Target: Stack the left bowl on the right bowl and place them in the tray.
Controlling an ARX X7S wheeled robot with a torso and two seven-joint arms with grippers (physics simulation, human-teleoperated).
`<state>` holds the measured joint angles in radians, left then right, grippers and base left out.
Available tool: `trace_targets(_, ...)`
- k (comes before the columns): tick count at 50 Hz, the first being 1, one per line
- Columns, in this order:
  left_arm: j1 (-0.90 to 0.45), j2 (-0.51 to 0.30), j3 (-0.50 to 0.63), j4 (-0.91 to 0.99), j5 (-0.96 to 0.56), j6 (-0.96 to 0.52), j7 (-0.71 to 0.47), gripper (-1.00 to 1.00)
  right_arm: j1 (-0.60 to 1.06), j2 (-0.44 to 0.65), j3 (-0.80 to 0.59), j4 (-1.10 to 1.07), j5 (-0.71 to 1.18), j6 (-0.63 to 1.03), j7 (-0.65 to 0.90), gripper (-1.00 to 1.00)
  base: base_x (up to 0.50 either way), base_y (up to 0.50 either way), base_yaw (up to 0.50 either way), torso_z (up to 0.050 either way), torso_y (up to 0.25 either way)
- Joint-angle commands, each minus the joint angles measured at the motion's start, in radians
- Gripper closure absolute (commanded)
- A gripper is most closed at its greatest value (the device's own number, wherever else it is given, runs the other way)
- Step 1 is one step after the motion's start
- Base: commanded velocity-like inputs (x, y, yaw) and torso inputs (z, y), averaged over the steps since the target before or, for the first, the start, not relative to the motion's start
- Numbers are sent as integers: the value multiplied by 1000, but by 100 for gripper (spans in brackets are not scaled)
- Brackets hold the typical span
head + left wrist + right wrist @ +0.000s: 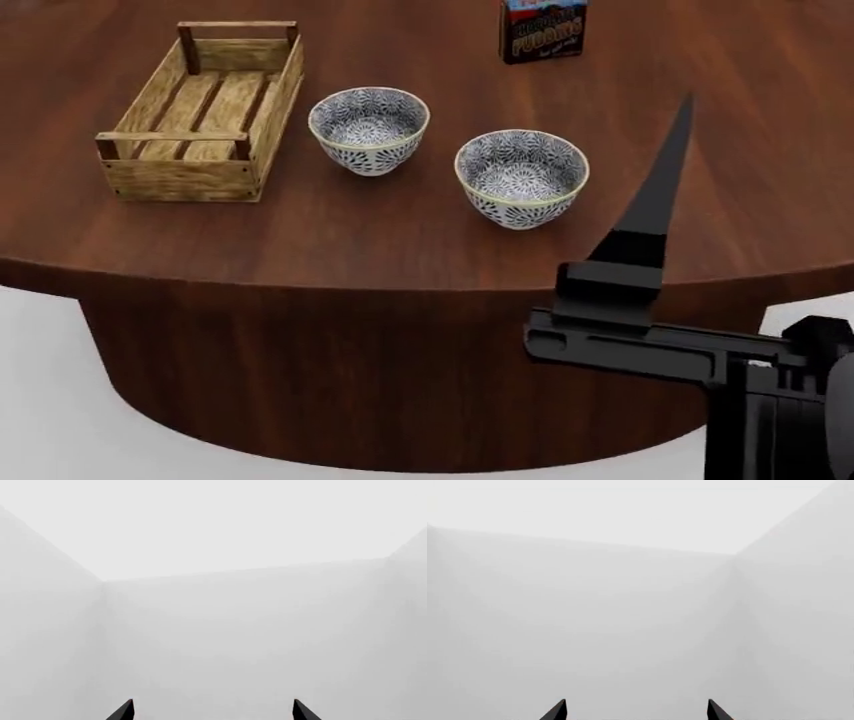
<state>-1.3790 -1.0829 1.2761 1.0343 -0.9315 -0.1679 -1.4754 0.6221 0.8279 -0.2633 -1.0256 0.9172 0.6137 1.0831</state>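
Two blue-and-white patterned bowls stand on the round dark wood table [747,120] in the head view. The left bowl [368,128] is beside the tray. The right bowl [521,177] is nearer the table's front edge. Both are upright and empty. The tray [187,178], a light-wood slatted crate, lies empty at the far left. My right gripper [681,125] points upward, raised to the right of the right bowl and apart from it. In its wrist view [637,711] its fingertips stand wide apart and empty. My left gripper [213,711] is open and empty too, and does not show in the head view.
A chocolate pudding box [543,30] stands at the back of the table, behind the right bowl. The table's curved front edge [400,272] runs just in front of the bowls. Both wrist views show only pale blank walls.
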Motion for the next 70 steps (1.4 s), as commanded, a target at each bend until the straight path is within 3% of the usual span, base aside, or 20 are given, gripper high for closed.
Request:
trace_targets(1, -100, -59, 103, 13, -51, 35, -95, -100, 43, 155, -103, -18, 107, -124, 151, -100, 324, 348, 0, 0, 0)
trace_targets(9, -126, -69, 126, 13, -56, 46, -95, -100, 73, 207, -176, -18, 113, -194, 189, -100, 365, 347, 0, 0, 0)
trace_targets(20, -57, -59, 77, 13, -21, 37, -95, -100, 78, 262, -230, -16, 100, -273, 217, -100, 432, 271, 0, 0, 0)
trace_targets(70, -11, -52, 53, 13, -4, 28, -95, -100, 96, 244, -268, 18, 97, -277, 223, -100, 466, 137, 0, 0, 1)
